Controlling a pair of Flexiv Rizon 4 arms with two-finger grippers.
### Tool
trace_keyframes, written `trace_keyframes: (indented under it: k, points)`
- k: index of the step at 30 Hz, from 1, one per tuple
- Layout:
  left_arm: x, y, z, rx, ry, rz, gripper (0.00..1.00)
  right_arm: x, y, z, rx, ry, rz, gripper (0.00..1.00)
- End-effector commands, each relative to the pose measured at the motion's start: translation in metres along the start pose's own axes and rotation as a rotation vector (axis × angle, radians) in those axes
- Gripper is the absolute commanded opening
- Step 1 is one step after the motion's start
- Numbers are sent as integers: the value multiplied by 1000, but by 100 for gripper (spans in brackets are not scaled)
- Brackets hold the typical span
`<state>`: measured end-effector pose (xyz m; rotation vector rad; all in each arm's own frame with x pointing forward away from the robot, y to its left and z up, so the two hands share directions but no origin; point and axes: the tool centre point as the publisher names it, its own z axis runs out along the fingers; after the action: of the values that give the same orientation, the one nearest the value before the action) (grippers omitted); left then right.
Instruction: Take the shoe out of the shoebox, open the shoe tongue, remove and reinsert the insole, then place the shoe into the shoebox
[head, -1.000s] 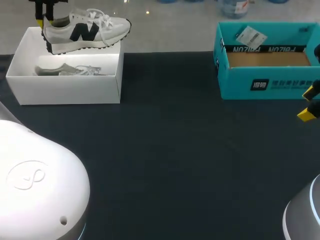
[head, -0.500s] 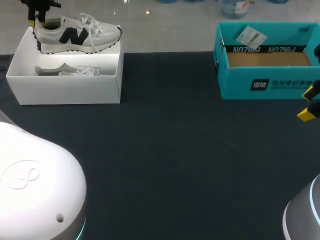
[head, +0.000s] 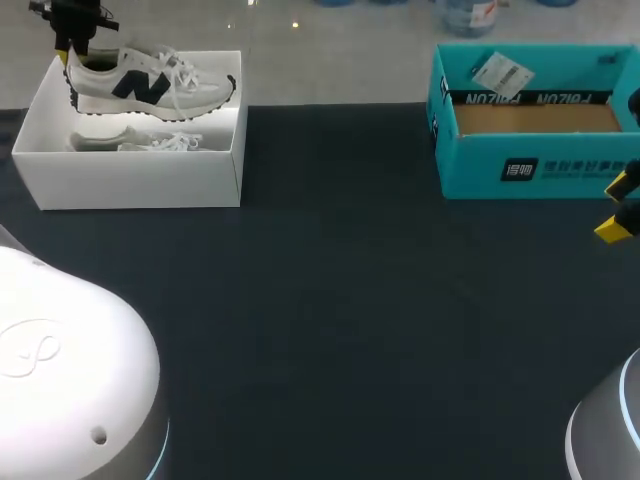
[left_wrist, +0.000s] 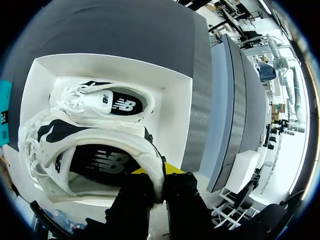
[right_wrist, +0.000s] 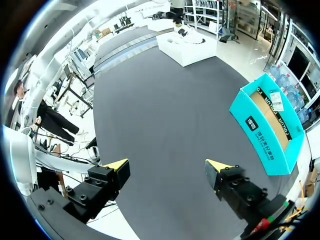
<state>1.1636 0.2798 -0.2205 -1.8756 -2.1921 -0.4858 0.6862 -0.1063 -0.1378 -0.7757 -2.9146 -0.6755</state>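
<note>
- The worktop (head: 340, 300) is a dark, matt sheet that we see bare across its middle, with a box at each far corner.
- At its far left stands the white shoebox (head: 130, 182), lid off. A second shoe (head: 135, 141) stands upright on the box floor.
- At its far right stands a teal box (head: 540, 168), open at the top, with a brown cardboard inside and a paper label (head: 500, 72) lying at its back wall.
- The left gripper (left_wrist: 157, 177) is closed on the heel collar of the shoe (left_wrist: 95, 157), one finger inside the opening and one behind the heel.
- We see the shoe (head: 150, 85) roughly level over the rear part of the white shoebox, just above the second shoe (left_wrist: 107, 102). Its toe points toward the teal box.
- We cannot tell whether its sole touches the box.
- The right gripper (right_wrist: 167, 166) hangs well above the worktop near the teal box (right_wrist: 270, 127), with its yellow-tipped fingers spread wide and nothing between them.
- In the head view it shows only at the right edge (head: 615, 210).
</note>
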Motion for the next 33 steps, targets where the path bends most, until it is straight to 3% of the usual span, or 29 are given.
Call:
trace_keyframes:
  k: [1, 10, 22, 33]
  points:
    - [-5, 23, 6, 22, 1, -6, 0, -1, 0, 1, 3, 1, 1, 100]
    - [-12, 43, 20, 37, -16, -35, 0, -1, 0, 1, 3, 1, 1, 100]
    - [-22, 50, 58, 54, 1, -57, 0, -1, 0, 1, 3, 1, 1, 100]
    - [-23, 52, 89, 69, -56, -22, 0, -1, 0, 1, 3, 1, 1, 100]
